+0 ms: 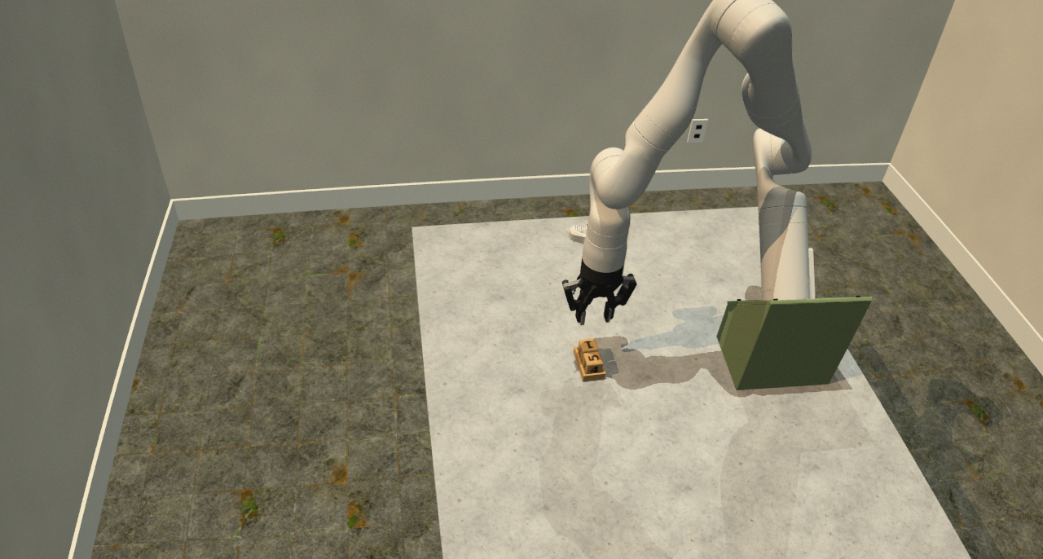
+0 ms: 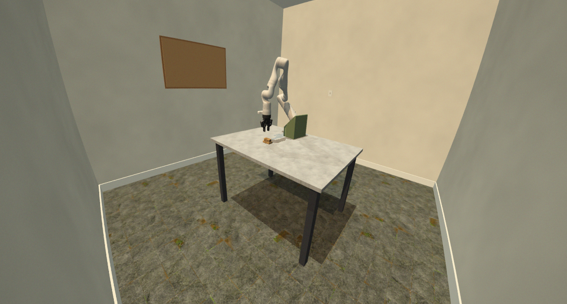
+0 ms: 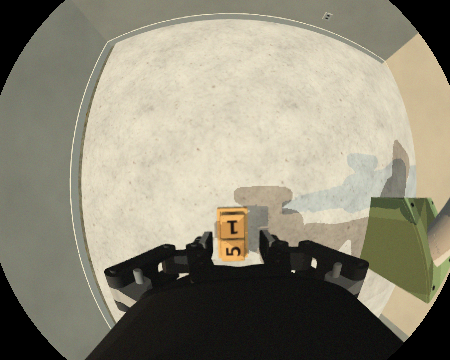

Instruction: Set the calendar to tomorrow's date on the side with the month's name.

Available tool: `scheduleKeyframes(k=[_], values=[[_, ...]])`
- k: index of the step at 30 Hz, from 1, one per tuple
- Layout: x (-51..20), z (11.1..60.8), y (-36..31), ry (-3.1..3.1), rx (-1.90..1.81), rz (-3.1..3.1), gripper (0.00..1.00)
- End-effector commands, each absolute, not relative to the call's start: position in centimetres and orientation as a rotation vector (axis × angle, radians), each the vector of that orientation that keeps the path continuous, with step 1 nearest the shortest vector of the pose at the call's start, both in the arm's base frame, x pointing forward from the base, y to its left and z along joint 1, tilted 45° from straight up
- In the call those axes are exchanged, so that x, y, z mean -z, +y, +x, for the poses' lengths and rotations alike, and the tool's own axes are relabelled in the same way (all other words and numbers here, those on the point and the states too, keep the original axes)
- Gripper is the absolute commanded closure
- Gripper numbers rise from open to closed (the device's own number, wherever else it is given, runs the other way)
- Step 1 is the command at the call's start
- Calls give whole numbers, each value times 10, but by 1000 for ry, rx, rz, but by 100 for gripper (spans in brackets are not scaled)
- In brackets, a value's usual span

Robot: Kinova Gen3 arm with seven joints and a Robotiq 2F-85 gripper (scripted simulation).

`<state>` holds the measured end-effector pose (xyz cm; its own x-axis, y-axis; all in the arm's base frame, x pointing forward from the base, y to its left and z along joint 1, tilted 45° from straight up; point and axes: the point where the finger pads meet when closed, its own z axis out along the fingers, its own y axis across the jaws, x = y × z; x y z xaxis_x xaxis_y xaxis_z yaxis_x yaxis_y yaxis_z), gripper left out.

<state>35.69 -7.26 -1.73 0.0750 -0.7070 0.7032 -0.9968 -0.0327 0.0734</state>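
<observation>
The small wooden calendar tray (image 1: 580, 362) lies flat on the marble table with two orange cubes standing side by side in it. On their top faces I read a 1 on the far cube (image 1: 587, 346) and a 5 on the near cube (image 1: 592, 358). In the wrist view the cubes (image 3: 231, 235) lie below and between the fingers, 1 above 5. My gripper (image 1: 599, 314) hangs well above the tray, open and empty. In the exterior view the tray (image 2: 267, 142) is tiny below the gripper (image 2: 265, 127). The month-name side is too small to read.
A green slanted box (image 1: 789, 341) stands on the table to the right of the tray, next to the arm's base. It also shows in the wrist view (image 3: 399, 247). The table's left edge is some way left of the tray.
</observation>
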Motion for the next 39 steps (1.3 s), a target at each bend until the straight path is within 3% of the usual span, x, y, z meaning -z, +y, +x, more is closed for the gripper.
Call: scheduleKeyframes(k=[1,2,3,39], values=[[15,359,-66,-1685,-673,1812,52],[15,359,-66,-1685,-673,1812,52],[15,359,-66,-1685,-673,1812,0],[-4,360,-47,-1685,-673,1812,0]])
